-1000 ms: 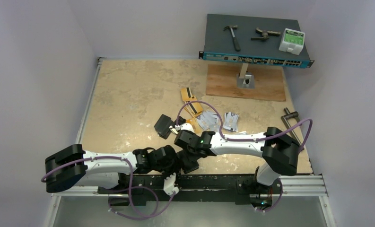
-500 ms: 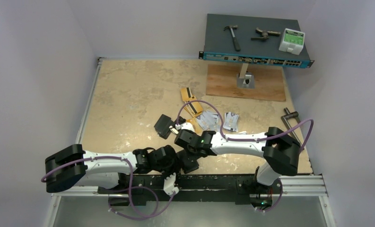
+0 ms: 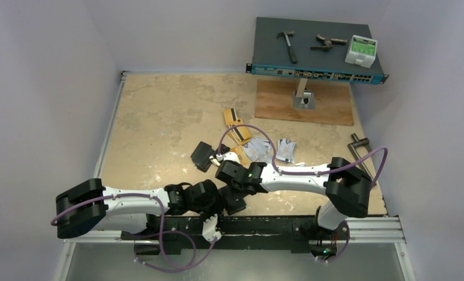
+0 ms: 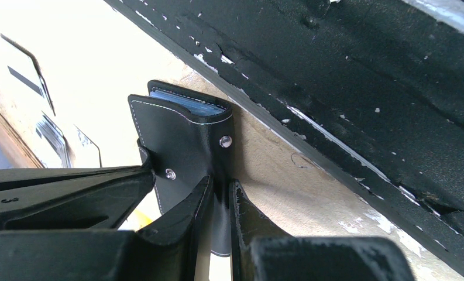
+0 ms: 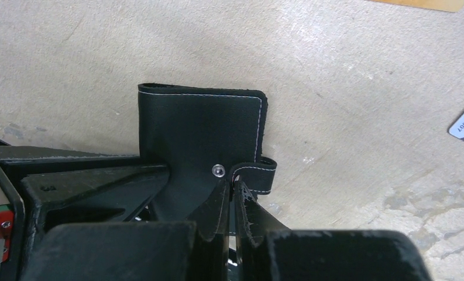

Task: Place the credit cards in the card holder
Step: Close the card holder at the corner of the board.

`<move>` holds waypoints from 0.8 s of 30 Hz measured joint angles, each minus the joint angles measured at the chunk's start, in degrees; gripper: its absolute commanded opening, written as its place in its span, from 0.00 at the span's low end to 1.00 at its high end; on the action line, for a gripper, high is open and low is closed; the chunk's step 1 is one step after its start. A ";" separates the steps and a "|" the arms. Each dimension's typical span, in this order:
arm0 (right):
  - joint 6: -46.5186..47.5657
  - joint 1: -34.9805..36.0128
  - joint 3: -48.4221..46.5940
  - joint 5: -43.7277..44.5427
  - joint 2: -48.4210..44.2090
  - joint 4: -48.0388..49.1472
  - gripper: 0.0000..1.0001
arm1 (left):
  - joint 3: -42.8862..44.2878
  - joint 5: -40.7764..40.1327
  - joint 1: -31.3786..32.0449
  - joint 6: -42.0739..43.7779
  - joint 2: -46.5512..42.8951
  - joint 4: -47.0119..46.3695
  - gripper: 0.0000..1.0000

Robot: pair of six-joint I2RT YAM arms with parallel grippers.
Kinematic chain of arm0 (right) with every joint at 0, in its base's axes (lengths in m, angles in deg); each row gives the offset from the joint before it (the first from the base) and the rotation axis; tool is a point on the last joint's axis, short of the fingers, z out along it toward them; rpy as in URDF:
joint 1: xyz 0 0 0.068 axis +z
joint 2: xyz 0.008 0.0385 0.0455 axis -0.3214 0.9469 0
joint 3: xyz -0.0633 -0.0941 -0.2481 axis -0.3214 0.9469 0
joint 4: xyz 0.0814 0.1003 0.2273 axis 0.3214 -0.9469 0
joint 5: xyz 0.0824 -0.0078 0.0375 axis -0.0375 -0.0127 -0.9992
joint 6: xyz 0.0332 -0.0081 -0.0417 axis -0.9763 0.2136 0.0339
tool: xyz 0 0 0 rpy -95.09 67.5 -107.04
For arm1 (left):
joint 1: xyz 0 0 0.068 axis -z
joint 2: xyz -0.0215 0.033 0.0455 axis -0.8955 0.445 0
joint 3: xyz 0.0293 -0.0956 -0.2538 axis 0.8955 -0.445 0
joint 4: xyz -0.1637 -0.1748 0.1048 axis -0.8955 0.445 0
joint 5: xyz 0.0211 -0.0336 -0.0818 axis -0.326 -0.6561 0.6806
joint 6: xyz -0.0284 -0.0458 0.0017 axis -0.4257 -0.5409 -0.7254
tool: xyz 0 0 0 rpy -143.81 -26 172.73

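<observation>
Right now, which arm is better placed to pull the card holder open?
Right. Right jaws are shut on the snap tab; left jaws clamp the card holder, likely steadying it.

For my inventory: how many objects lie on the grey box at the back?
3: a metal hammer at left, a dark metal tool in the middle, a white plastic box at right.

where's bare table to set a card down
Bare: the far-left table, between the left rail and the credit cards; a smaller patch between the cards and the wooden board. Crowded: the centre cards and the near edge around the card holder.
</observation>
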 measured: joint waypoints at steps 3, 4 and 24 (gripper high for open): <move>0.22 0.26 0.00 -0.24 0.90 0.48 0.00 | 0.00 0.00 0.00 -0.02 -0.02 0.00 0.00; 0.24 0.31 0.00 -0.33 1.11 0.68 0.00 | 0.00 0.00 0.00 0.00 -0.02 0.00 0.00; 0.76 0.35 -0.83 -1.25 2.29 1.14 0.00 | 0.00 0.00 0.00 0.00 -0.09 0.07 0.00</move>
